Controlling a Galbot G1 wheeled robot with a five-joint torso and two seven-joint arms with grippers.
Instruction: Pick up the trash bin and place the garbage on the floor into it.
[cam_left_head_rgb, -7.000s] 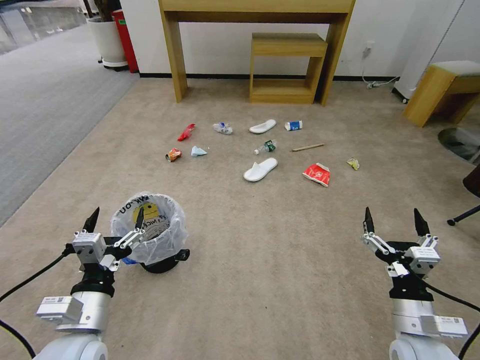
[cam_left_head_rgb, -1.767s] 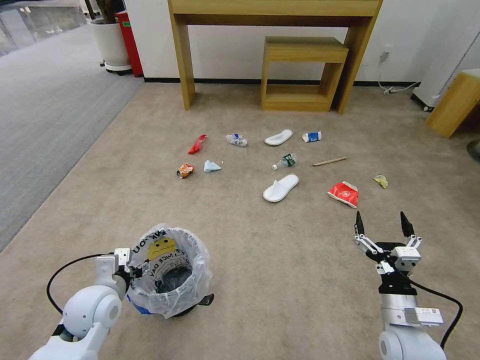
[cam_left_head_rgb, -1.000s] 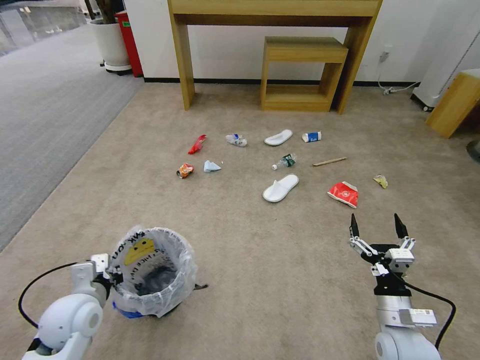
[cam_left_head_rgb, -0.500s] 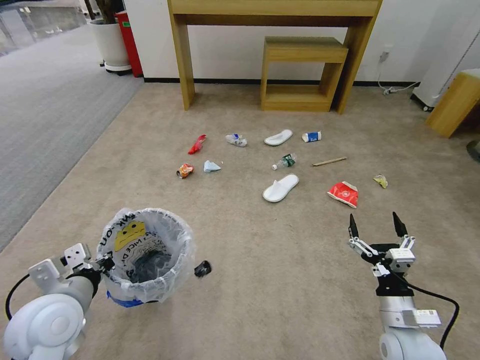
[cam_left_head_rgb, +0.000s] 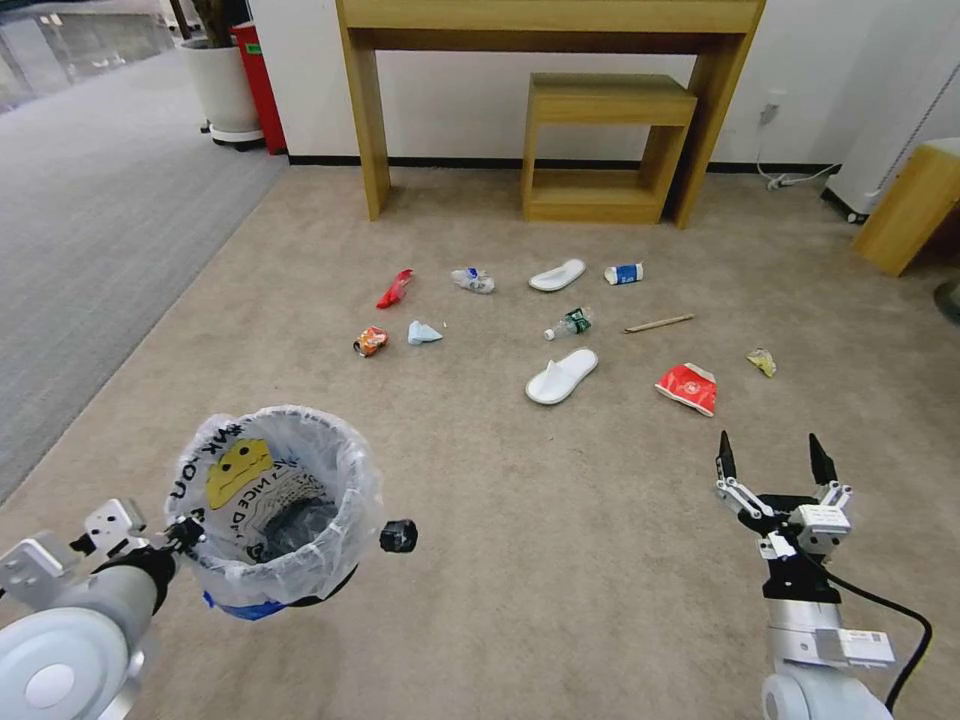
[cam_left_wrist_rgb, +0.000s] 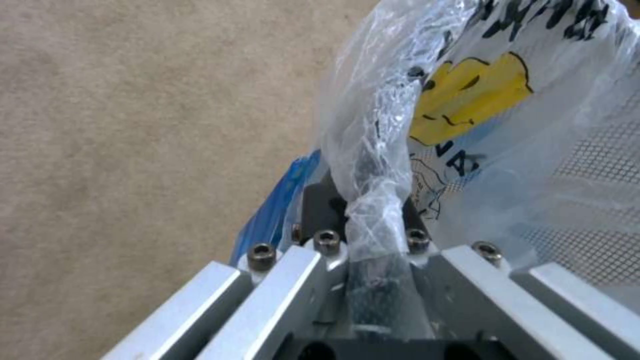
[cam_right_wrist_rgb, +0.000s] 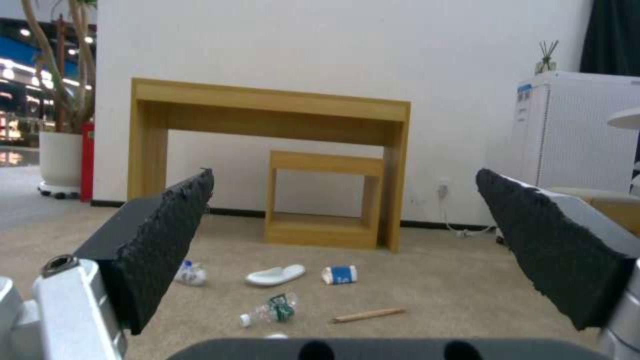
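Head view: the left tool (cam_left_head_rgb: 180, 533), lower left of the frame, is closed on the rim of the bin (cam_left_head_rgb: 272, 500), which hangs above the floor (cam_left_head_rgb: 520, 560). The right tool (cam_left_head_rgb: 770, 468), lower right, is wide open and holds nothing. The garbage (cam_left_head_rgb: 560, 375) lies on the floor at the frame's centre.

Left wrist view: the left tool (cam_left_wrist_rgb: 370, 250) pinches the bin (cam_left_wrist_rgb: 480, 130) rim with its bag.

Right wrist view: the fingers (cam_right_wrist_rgb: 160, 240) stand far apart; the garbage (cam_right_wrist_rgb: 275, 275) lies beyond, low in the frame.
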